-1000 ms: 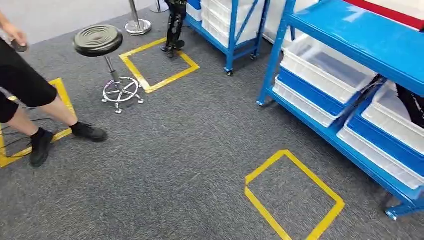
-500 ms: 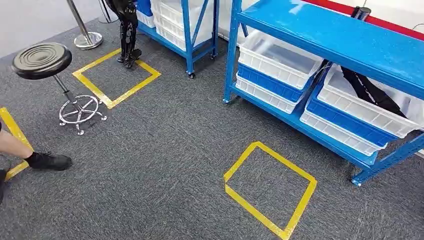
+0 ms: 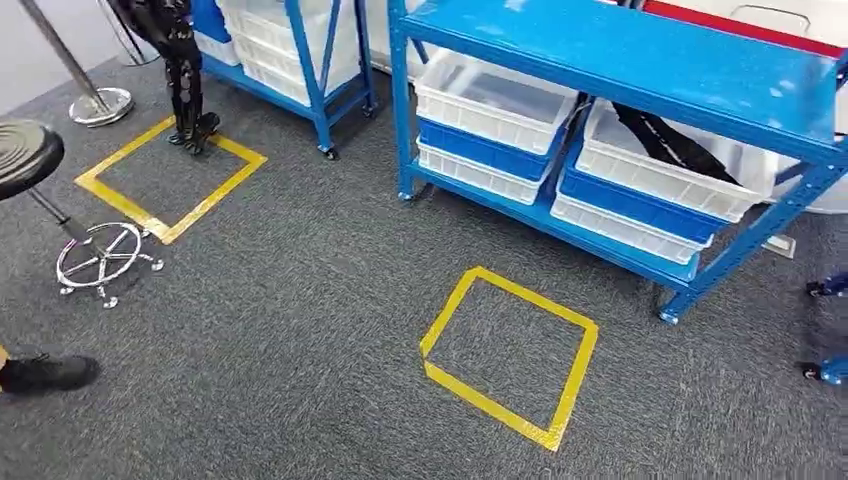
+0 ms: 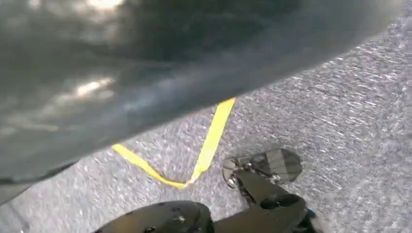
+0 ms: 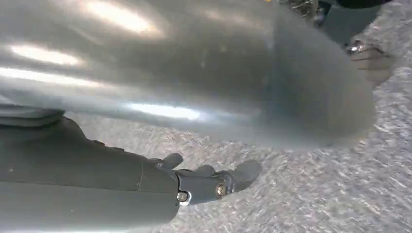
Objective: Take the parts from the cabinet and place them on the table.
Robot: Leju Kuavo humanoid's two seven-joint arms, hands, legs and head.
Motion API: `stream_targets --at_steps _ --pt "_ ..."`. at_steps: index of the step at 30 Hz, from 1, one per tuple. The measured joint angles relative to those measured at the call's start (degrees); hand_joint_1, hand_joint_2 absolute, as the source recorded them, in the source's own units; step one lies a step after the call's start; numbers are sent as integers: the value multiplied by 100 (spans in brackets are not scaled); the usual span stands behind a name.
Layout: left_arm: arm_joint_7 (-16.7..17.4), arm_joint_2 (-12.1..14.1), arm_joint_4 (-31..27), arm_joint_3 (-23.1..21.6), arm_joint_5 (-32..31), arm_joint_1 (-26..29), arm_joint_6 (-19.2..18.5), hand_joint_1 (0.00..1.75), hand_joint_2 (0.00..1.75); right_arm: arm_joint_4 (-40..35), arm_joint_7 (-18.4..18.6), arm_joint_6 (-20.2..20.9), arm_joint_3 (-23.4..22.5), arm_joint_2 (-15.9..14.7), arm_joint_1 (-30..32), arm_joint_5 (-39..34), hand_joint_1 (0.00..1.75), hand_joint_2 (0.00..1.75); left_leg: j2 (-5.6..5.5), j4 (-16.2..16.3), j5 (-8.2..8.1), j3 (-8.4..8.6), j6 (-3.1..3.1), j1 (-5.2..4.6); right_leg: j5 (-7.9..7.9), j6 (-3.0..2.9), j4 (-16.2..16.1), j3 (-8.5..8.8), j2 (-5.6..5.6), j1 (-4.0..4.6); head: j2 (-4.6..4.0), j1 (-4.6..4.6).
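black parts [image 3: 668, 142] lie in the white bin [image 3: 690, 185] under the blue cabinet [image 3: 640, 60] top, long axis diagonal. right hand [image 5: 209, 183] hangs empty, fingers apart; left fingers: can't tell.

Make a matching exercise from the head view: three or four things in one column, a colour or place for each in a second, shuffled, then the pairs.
Things:
1. blue rack
2. stool
3. taped square
4. black parts

Descriptions:
A. yellow outline on the carpet in front of the rack
B. lying in a white bin on the lower shelf
C. black round seat, chrome base
D. holds stacked white and blue bins

Pairs: 1-D, 2-C, 3-A, 4-B
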Motion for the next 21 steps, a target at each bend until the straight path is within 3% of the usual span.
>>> stream_targets --at_steps 1,2,3,4,5,6,7,8,9,10,11,12,13,16,17,18,19,21 --pt "0 -4 0 -11 -2 -16 7 0 0 0 -7 2 0 0 -1 7 0 0 73 -23 -26 57 -47 7 -2 -37 -24 11 86 1 0 -4" --pt "0 -11 0 -20 -2 -23 7 0 0 0 -13 2 0 7 3 9 0 0 -58 31 -72 70 -102 53 19 -95 -62 117 170 -117 2 -13" --pt "0 -9 0 -20 -2 -19 9 0 0 0 -22 0 0 7 6 15 0 0 -356 187 -187 27 -103 56 11 -113 -62 125 229 -99 0 -48" --pt "0 -9 0 -20 -2 -20 11 0 0 0 -24 0 -2 4 3 24 0 0 -542 560 -428 -142 -93 64 20 -182 -61 127 277 -92 0 -70" --pt "2 -9 0 -20 -4 -13 13 0 0 0 -31 0 -2 11 0 33 0 0 -633 982 -636 -347 -90 63 22 -210 -61 129 345 -81 0 -70" --pt "4 -9 0 -20 -4 3 15 0 0 0 -44 0 -2 15 -1 35 0 0 -675 1437 -816 -588 -96 64 18 -216 -57 130 446 -64 0 -68" --pt "4 -11 0 -20 -7 8 15 0 0 0 -48 0 -2 15 1 39 0 0 -686 1650 -846 -716 -98 64 17 -217 -56 134 520 -52 0 -68" --pt "-6 -13 0 -20 -7 17 17 0 0 0 -52 0 -2 17 9 42 0 0 -689 1657 -727 -776 -92 65 14 -217 -55 152 634 -47 0 -63" --pt "-15 -13 0 -20 -7 19 24 0 0 0 -55 0 -2 15 10 42 0 0 -692 1390 -488 -697 -87 69 12 -216 -47 166 728 -49 0 -70" --pt "-24 -11 0 -22 -9 18 26 0 0 0 -57 4 -2 17 14 42 0 0 -712 931 -179 -514 -82 79 8 -214 -45 187 815 -56 0 -68" --pt "-35 -7 0 -22 -15 18 28 0 0 0 -63 13 -2 26 13 42 0 0 -826 452 87 -320 -86 108 -5 -193 -41 197 887 -60 0 -68" --pt "-44 -7 2 -22 -22 24 31 0 0 0 -72 13 -2 26 9 42 0 0 -1143 173 126 -217 -95 150 -16 -169 -29 173 939 -54 0 -72" --pt "-70 -7 2 -22 -35 18 31 0 0 0 -85 13 -2 26 -8 42 0 0 -1154 97 102 -210 -97 136 -31 -133 6 134 1014 -6 0 -70" --pt "-133 -7 0 -31 -50 6 42 0 0 0 -98 13 -2 33 43 42 0 0 -994 86 126 -213 2 62 29 -16 -81 29 1146 -72 0 -70" --pt "-151 -13 0 -35 -55 7 44 0 0 0 -98 9 -2 24 49 44 0 0 -916 15 171 -193 67 117 13 20 -46 38 1131 -39 0 -79" --pt "-173 -9 -2 -37 -57 5 48 0 0 0 -103 9 -2 28 47 46 0 0 -877 -20 183 -177 117 102 -83 5 117 -40 792 -23 0 -48" --pt "-186 -7 -2 -39 -57 9 50 0 0 -2 -127 4 -2 37 35 61 0 0 -814 -25 186 -179 158 100 -281 -38 460 -226 603 -22 0 -13" --pt "-214 -7 -2 -42 -53 14 52 0 0 -2 -186 -11 -2 42 11 133 0 0 -686 -24 180 -190 167 71 -660 -80 1363 -668 483 -32 0 -20"
